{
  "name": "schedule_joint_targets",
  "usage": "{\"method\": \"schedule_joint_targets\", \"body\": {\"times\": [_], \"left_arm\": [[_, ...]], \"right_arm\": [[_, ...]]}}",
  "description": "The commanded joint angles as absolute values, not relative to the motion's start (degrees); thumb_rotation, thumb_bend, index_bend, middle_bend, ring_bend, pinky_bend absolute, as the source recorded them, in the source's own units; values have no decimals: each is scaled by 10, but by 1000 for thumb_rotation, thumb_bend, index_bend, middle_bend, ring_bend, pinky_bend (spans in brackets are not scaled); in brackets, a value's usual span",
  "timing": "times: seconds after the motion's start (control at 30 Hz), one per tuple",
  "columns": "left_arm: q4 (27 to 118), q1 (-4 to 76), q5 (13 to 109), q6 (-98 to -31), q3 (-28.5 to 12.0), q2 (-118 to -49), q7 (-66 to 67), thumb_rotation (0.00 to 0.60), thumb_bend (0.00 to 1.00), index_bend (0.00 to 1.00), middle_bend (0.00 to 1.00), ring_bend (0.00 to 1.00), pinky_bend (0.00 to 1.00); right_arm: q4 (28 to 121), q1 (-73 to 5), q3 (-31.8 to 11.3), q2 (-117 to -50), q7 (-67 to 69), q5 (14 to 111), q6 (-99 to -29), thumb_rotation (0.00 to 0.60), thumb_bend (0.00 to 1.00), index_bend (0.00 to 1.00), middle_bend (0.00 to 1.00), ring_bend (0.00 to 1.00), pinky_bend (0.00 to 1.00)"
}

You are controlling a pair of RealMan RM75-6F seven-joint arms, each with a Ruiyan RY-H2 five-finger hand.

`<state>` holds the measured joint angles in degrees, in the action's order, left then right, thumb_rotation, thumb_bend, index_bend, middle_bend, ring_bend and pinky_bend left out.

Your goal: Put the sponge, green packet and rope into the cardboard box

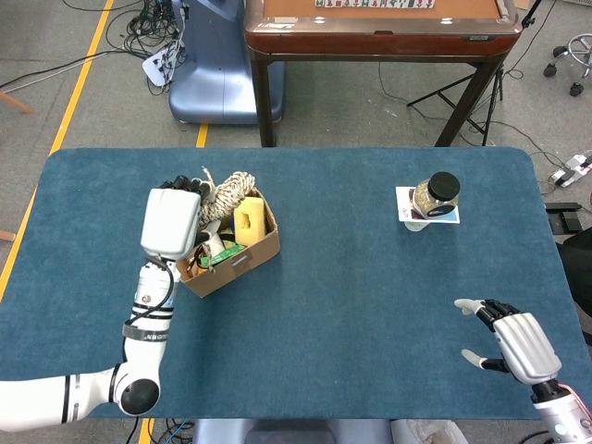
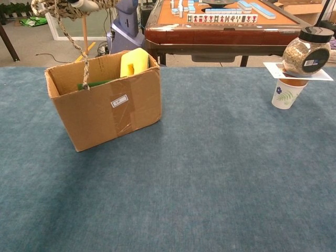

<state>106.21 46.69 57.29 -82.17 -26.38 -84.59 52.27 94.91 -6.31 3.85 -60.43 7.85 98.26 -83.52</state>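
The left hand [image 1: 172, 222] held the coiled rope [image 1: 228, 192] bunched in its fingers above the far side of the cardboard box [image 1: 227, 248], and from the chest view one loose tail dangled down into the open top. The yellow sponge [image 1: 248, 220] stood on end against the right-hand wall inside, and the green packet [image 1: 222, 254] lay on other things near the front rim of the box, so by my reckoning the rope was the only item left to place.

To finish the drop well, I would have wanted the bundle brought over the middle of the opening and lowered until most of the coil sat below the rim before the fingers let go. Released from that height, a springy hank could catch the edge and spill over the back wall, or drag its tail outside.

The rope looked coarse and fibrous, tan flecked with dark strands, wound into a fat oval skein. The box was plain brown corrugated board, its seam taped and bearing a small white label. The sponge seemed soft, with rounded corners. The table [image 1: 351, 305] wore a nappy blue felt.

The right hand [image 1: 518, 342] rested low near the table's right edge, its fingers apart and holding nothing.
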Motion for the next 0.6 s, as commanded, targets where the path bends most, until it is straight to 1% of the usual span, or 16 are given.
{"method": "schedule_joint_targets", "body": {"times": [0.03,0.2,0.47,0.53,0.6], "left_arm": [[1059,467,569,-822,-255,-848,517,600,370,549,615,416,576],[1062,464,587,-818,-217,-853,515,600,370,549,614,416,576],[1033,464,635,-802,-151,-878,519,600,369,546,615,409,576],[1023,462,640,-798,-138,-882,526,600,370,546,614,407,576],[1014,462,630,-795,-133,-886,542,600,369,543,611,405,576]], "right_arm": [[949,-63,38,-605,80,983,-835,600,6,287,381,329,454],[949,-64,38,-605,79,982,-834,600,6,287,381,329,454],[950,-63,39,-605,78,983,-837,600,6,287,381,329,454],[949,-63,39,-604,79,983,-838,600,7,287,381,329,454],[949,-63,39,-604,80,983,-838,600,6,287,381,329,454]]}}
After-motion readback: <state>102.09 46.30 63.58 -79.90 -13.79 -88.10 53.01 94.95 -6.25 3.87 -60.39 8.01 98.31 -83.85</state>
